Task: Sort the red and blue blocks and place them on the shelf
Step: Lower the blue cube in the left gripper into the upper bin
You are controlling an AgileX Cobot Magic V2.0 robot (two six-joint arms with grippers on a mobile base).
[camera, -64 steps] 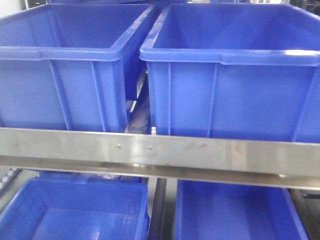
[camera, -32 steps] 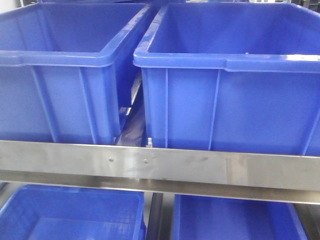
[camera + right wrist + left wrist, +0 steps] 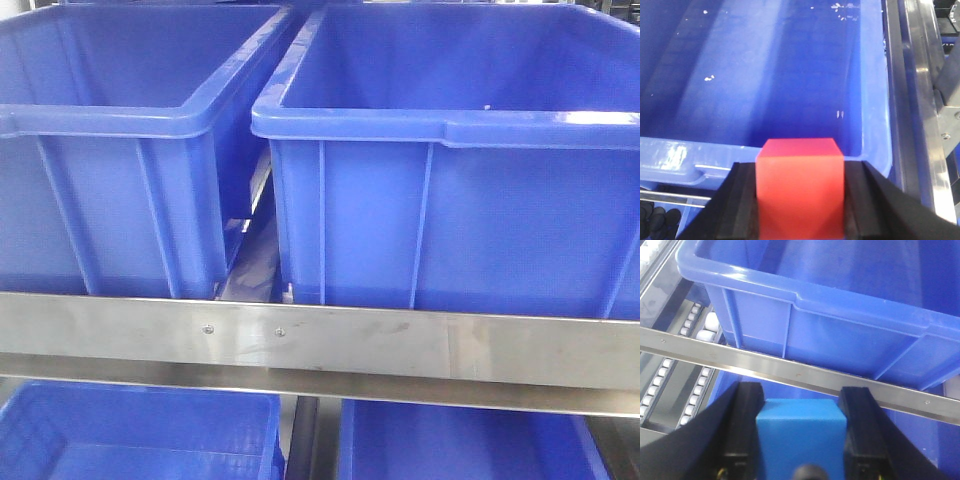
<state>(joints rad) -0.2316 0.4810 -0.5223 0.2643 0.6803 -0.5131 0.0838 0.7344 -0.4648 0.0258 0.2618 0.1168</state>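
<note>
In the left wrist view my left gripper [image 3: 801, 395] is shut on the blue block [image 3: 800, 432], held just below and in front of the shelf's steel rail [image 3: 805, 372]. Above that rail stands a large blue bin [image 3: 850, 325]. In the right wrist view my right gripper [image 3: 800, 172] is shut on the red block [image 3: 800, 187], poised at the near rim of a blue bin [image 3: 765, 90] whose floor looks bare apart from specks. The front view shows the shelf rail [image 3: 330, 345] with two upper bins [image 3: 460, 160] behind it. Neither gripper shows there.
White roller tracks [image 3: 695, 332] run at the left of the shelf. Two lower blue bins [image 3: 140, 440] sit under the rail. A steel frame edge [image 3: 917, 100] runs along the right of the right-hand bin. A narrow gap [image 3: 250, 240] separates the upper bins.
The front view has shifted: the rail sits lower in frame and the bins appear larger and more to the left than one second ago.
</note>
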